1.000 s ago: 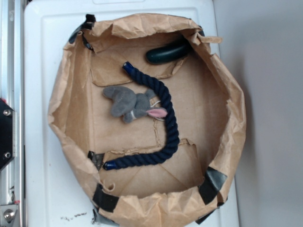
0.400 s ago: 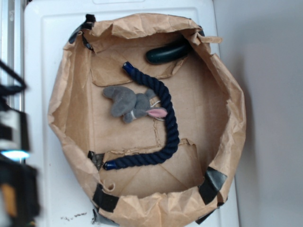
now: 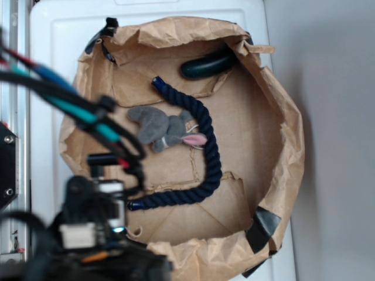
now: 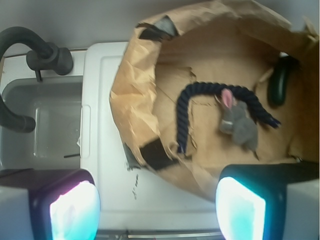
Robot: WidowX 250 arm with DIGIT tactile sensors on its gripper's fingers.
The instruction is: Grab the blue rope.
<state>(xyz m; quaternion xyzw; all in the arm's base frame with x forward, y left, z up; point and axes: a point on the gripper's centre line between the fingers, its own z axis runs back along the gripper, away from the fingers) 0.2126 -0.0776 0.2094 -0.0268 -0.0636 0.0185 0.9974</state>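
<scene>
The blue rope lies curved in the paper bag, thick, twisted, with shiny capped ends. The gripper hangs above the bag's edge, jaws wide apart, empty.

The blue rope was a thick, twisted, dark navy cord with shiny blue capped ends. It lay flat in a long open curve, one end toward the far left, bowing right, the other end at the near left.
</scene>
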